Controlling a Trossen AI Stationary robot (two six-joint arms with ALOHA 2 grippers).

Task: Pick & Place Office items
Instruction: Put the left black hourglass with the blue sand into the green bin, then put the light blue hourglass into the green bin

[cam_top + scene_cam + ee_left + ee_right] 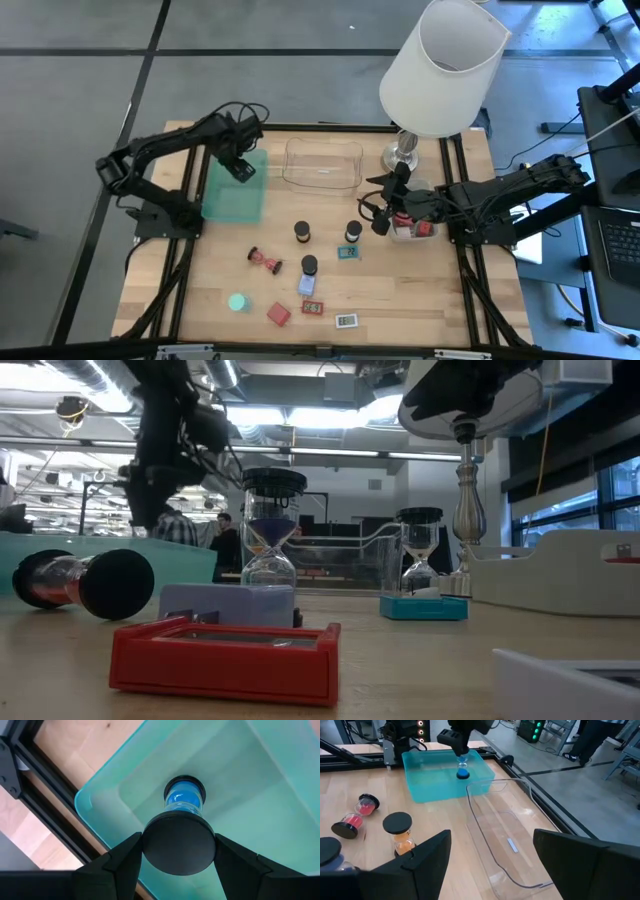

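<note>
Now clamped by the left claw: blue sand timer, upright over the green tray, ready for lowering. Right claw apart, idle just right of the bench's middle.

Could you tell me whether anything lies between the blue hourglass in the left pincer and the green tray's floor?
Nothing visible does: the left pincer holds the blue hourglass over the green tray, whose floor beneath looks bare.

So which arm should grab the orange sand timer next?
Right, probably. The right gripper hangs open near the orange sand timer, while the left gripper is over the green tray, shut on the blue sand timer.
</note>
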